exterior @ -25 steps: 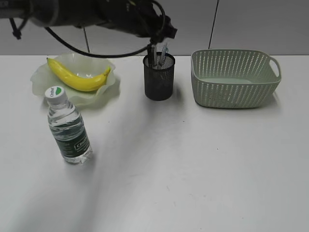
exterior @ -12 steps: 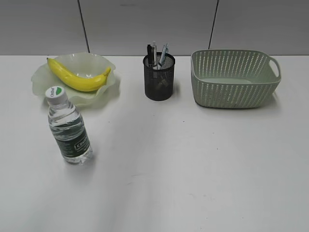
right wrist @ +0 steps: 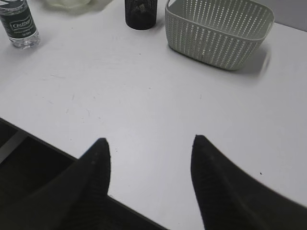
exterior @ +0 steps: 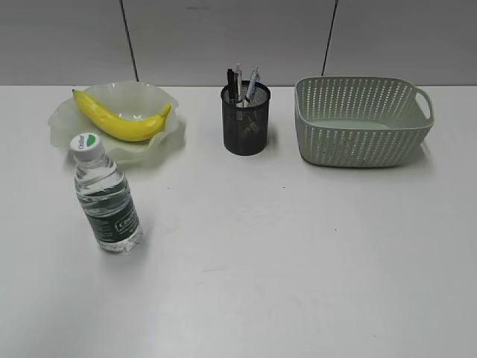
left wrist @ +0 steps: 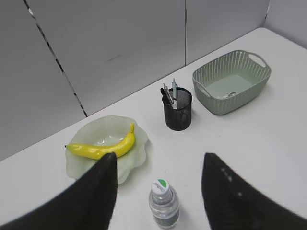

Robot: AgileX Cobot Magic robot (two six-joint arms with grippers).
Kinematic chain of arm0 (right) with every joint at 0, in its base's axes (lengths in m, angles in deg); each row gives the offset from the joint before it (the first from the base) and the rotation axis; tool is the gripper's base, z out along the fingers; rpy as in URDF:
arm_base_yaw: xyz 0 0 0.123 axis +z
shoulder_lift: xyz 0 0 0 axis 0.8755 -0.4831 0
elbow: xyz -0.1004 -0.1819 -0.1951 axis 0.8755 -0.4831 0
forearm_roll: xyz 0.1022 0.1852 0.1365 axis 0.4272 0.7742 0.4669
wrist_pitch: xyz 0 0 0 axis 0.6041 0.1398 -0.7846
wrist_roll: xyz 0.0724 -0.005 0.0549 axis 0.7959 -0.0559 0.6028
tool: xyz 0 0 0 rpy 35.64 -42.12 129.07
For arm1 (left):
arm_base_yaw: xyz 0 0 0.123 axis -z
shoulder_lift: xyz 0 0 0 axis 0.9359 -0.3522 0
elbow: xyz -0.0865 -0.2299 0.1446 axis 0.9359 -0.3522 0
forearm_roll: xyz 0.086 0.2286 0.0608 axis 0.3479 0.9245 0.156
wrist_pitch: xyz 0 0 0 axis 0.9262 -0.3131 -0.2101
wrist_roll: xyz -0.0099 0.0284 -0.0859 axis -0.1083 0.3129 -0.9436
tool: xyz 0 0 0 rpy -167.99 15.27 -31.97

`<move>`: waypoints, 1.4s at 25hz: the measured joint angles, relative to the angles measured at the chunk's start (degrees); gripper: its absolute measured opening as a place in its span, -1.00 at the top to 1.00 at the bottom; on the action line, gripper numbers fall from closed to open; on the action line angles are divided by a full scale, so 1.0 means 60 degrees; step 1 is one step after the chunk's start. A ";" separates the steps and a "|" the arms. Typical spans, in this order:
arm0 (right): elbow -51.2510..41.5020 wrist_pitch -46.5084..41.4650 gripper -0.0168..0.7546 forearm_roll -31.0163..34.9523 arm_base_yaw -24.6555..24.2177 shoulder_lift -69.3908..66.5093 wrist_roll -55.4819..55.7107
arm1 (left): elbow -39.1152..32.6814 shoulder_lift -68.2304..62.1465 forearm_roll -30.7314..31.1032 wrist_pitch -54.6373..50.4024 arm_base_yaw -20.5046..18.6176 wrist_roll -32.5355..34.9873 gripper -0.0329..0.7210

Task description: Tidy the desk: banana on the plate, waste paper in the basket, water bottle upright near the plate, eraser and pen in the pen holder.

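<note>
On the left of your exterior view, the plate stands on the desk near the back wall, and the banana lies inside it, its curve resting on the dish. Just in front of the plate, the water bottle stands upright with its white cap on top, close to the plate but apart from it. In the middle you see the pen holder, with several pens standing up out of it. To the right of it, a little apart, is the basket; in the left wrist view a small pale scrap lies on its floor, too small to identify.

No arm shows in the exterior view. The left gripper hangs high above the desk, over the bottle; its two fingers are spread wide with nothing between them. The right gripper is above the near edge of the desk, its fingers also wide apart and holding nothing.
</note>
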 joint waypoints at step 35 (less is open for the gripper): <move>0.0000 0.0000 -0.16 0.0000 0.0000 0.0000 0.0000 | -1.0115 0.8395 -0.0472 0.1509 0.0000 -0.0372 -0.17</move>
